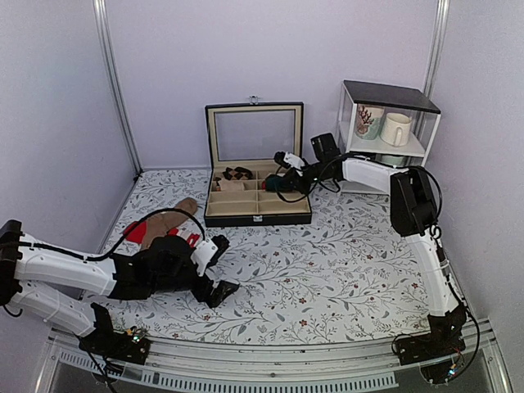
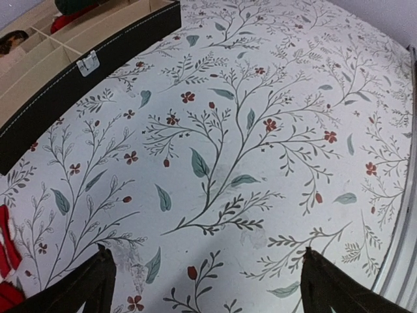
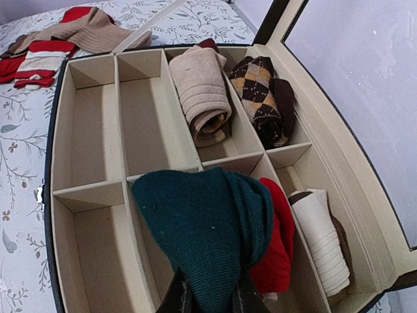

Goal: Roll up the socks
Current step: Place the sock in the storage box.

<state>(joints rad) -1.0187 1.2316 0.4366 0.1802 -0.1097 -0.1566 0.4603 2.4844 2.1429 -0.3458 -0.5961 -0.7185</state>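
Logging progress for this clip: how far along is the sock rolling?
Done: the teal socks look rolled into a bundle. In hand: the right gripper holds them over the box, not yet released. Remaining: dropping them in a compartment; tan socks and red socks lie loose.

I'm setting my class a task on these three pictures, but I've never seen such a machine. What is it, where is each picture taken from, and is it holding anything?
This is a robot: a left arm and a right arm, each ending in a two-finger gripper. The wide picture looks down from above and behind them; the other two come from cameras on each wrist. The left gripper is open over the flowered tablecloth, holding nothing. The right gripper holds a dark teal sock bundle above an open divided box that has other rolled socks in it. Loose tan socks and red socks lie beside the box.
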